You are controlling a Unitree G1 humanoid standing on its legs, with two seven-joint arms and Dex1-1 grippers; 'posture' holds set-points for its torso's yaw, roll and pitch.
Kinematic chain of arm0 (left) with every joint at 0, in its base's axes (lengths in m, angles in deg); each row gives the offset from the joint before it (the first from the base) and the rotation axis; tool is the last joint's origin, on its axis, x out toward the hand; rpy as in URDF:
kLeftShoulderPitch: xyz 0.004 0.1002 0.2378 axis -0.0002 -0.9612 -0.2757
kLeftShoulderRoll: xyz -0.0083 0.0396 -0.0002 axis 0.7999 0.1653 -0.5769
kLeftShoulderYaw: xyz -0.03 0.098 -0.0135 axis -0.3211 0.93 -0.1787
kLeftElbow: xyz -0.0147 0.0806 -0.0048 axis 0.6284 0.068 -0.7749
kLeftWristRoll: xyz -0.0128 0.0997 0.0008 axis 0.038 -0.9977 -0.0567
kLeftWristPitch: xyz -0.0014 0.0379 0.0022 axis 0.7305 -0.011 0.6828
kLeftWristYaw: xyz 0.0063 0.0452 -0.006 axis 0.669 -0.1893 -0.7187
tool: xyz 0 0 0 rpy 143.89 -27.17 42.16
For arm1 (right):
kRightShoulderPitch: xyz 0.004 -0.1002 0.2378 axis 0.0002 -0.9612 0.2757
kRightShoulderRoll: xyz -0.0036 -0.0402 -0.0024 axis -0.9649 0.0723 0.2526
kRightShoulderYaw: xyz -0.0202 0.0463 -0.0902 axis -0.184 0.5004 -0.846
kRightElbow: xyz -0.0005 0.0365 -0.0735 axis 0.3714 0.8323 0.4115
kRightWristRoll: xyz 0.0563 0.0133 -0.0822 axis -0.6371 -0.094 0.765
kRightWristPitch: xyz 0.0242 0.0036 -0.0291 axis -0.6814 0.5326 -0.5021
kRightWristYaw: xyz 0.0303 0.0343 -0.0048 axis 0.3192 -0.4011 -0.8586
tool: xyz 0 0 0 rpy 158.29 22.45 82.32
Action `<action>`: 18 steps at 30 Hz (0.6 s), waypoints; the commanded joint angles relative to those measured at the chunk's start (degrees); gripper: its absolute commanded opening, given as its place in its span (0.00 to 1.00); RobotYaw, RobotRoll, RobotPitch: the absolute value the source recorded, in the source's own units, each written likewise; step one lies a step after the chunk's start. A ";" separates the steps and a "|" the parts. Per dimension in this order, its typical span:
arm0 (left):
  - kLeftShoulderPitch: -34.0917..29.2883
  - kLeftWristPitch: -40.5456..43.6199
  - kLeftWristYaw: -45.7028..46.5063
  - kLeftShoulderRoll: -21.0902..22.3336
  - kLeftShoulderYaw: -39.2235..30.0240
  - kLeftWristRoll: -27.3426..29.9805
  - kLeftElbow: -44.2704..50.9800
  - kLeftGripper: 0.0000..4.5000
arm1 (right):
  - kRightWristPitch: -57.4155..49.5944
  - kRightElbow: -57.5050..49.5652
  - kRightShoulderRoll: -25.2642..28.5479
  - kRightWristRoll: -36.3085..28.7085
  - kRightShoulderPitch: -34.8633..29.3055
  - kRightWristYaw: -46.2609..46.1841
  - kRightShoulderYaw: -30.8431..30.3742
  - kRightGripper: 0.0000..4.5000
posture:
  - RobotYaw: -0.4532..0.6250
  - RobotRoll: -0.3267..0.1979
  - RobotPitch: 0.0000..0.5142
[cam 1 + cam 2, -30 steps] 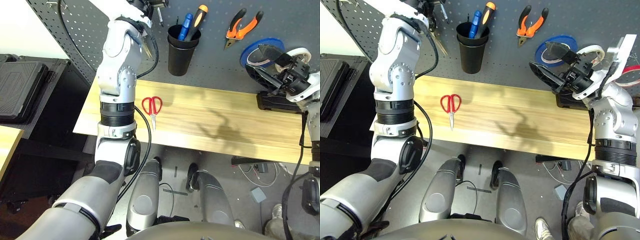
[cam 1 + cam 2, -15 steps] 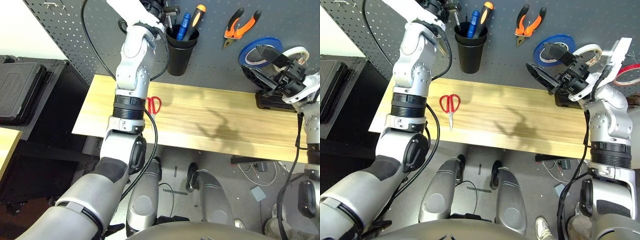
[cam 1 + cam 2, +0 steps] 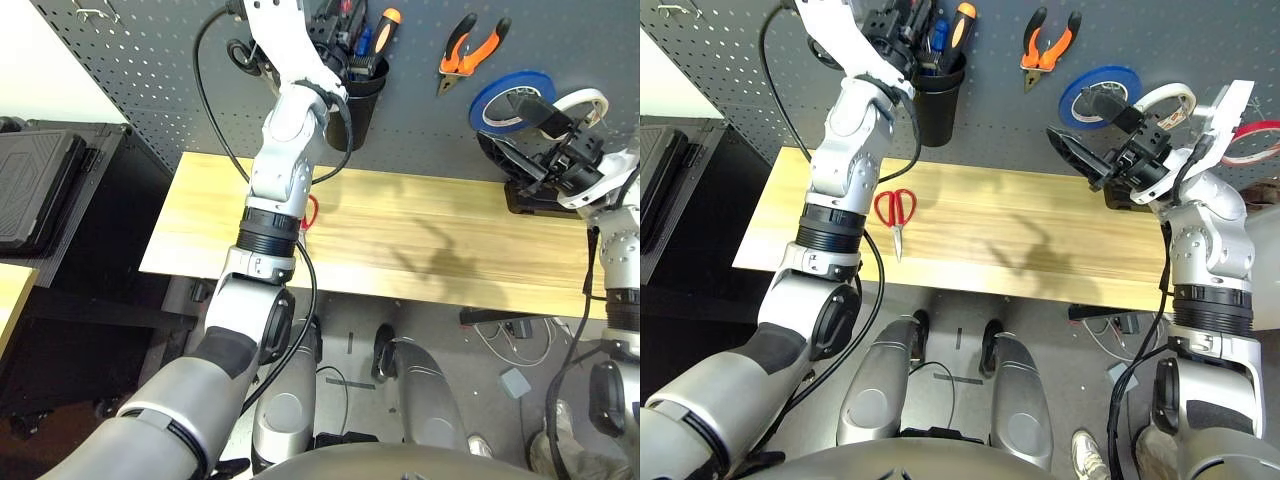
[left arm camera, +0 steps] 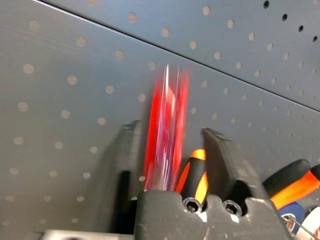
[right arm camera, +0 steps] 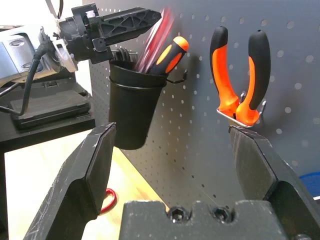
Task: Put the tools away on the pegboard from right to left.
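Left gripper point(image 4: 170, 129), fingers parted, stands over the cup with a red screwdriver point(image 4: 167, 132) between them; right gripper point(image 5: 172, 131) is open and empty, near the tape rolls. Behind them rises a big dark pegboard point(image 3: 1000, 100). Below it is a pale wooden table point(image 3: 980, 205). On the board hang a black cup point(image 5: 132, 110) and, to its right, orange-and-black pliers point(image 5: 231, 97); a red tape ring point(image 3: 1260, 126) is at the far right. Red scissors point(image 3: 897, 228) lie on the table, not put away. The screwdriver leans in the cup beside an orange-and-black handle point(image 5: 172, 55). If the left gripper pulls away at a slant, a finger could catch the screwdriver and tip it out, or knock the crowded cup askew.
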 commanded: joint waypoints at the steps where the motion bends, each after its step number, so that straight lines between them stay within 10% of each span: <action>1: -0.63 1.19 -0.78 -0.22 0.75 -0.14 2.64 0.93 | 0.92 0.63 -0.19 0.49 -0.37 0.68 -0.41 1.00 | 0.58 0.62 0.45; 18: -10.80 14.11 -0.21 8.55 -3.06 1.54 27.12 0.99 | 2.39 0.61 -2.89 1.56 -2.92 2.63 -3.05 1.00 | 0.61 0.62 0.48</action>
